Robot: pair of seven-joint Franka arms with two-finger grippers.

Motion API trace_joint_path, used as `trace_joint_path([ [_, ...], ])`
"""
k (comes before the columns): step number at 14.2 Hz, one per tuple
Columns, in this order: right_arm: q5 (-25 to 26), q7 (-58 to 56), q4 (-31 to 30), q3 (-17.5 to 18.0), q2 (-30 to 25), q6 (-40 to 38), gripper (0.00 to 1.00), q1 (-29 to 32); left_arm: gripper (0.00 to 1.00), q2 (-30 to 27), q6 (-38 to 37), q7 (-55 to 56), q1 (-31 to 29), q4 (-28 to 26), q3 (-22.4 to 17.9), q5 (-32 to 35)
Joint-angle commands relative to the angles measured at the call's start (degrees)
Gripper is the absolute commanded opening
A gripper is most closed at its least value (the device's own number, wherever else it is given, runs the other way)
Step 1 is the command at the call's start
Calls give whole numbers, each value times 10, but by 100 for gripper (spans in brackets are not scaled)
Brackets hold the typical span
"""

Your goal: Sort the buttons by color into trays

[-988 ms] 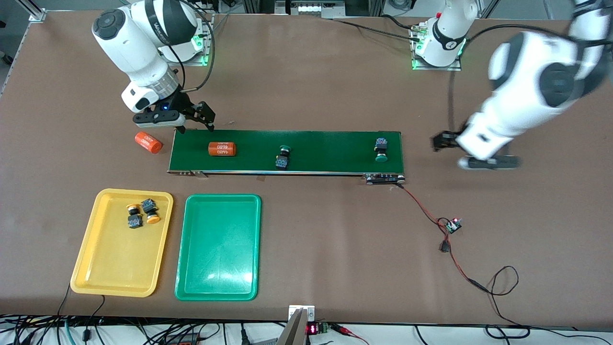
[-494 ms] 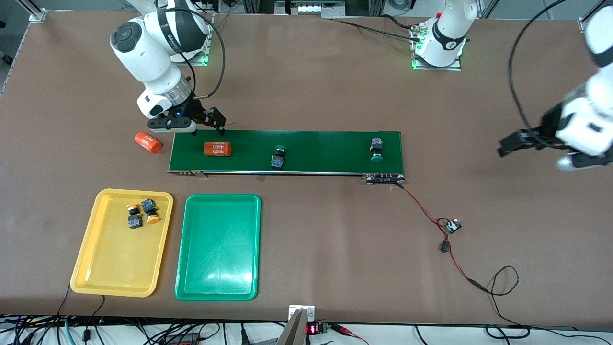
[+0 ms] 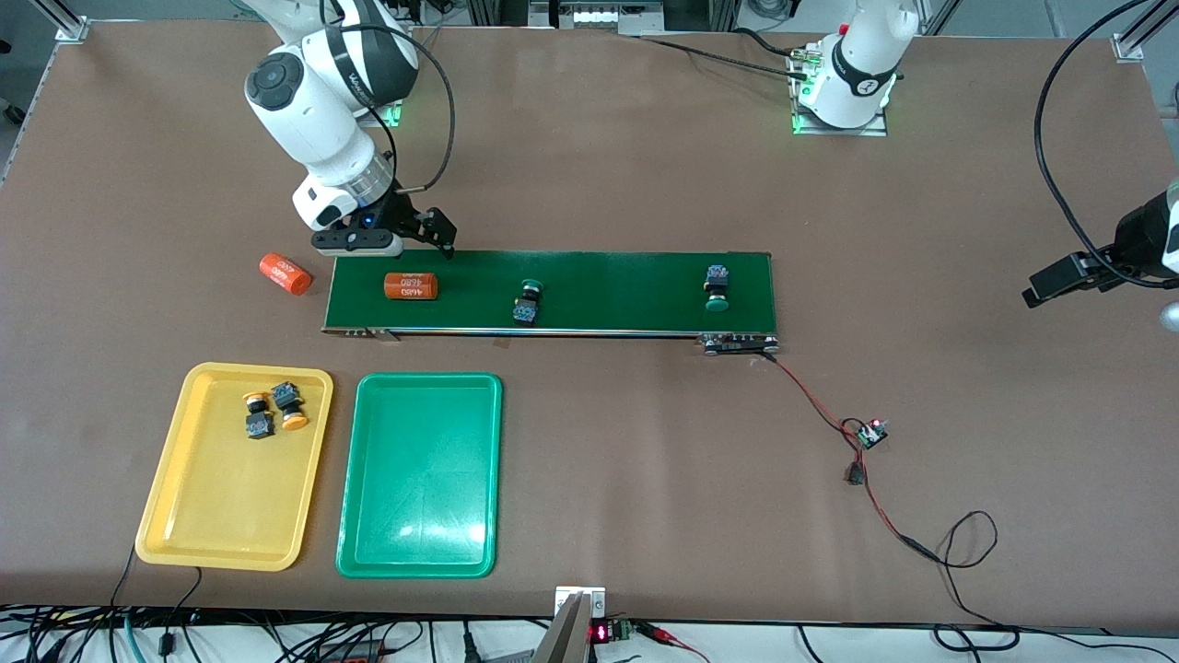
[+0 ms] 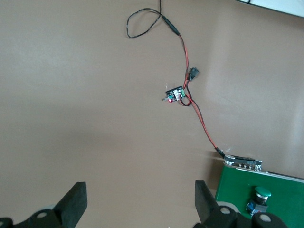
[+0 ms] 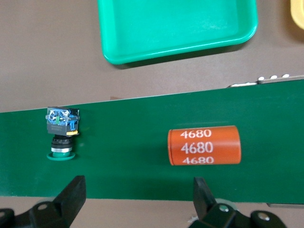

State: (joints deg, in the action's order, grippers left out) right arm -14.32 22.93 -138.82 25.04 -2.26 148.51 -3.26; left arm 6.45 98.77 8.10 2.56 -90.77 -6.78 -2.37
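One green button (image 3: 527, 302) near right tool (image 3: 416, 241)

Both arms aloft, fingers spread and holding nothing.

The right arm reaches down from its base with the wrist angled toward the front camera; the right gripper (image 3: 405, 241) hangs low, its two dark fingers (image 5: 71, 195) wide apart with nothing between them. The left arm swings well out past its own end of the table, only its wrist and hand showing at the picture's edge; the left gripper (image 3: 1059, 281) hovers there with its fingers (image 4: 76, 202) parted just as wide, and nothing lies between them either.
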Motion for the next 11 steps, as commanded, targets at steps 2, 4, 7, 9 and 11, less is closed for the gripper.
trace_joint_path([
  [2,2,9,0,1,21,11,100,-5,100,8,-11,-27,-38,21,50,-4],
  [4,2,15,2,1,30,11,100,-18,100,7,-11,-26,-113,19,126,-4],
  [7,3,34,10,1,42,16,100,-25,100,5,-12,-23,-106,19,127,9],
  [9,10,35,11,0,51,26,100,-28,100,6,-13,-26,-110,19,131,10],
  [11,12,36,13,0,60,39,100,-33,100,6,-13,-26,-111,19,132,10],
])
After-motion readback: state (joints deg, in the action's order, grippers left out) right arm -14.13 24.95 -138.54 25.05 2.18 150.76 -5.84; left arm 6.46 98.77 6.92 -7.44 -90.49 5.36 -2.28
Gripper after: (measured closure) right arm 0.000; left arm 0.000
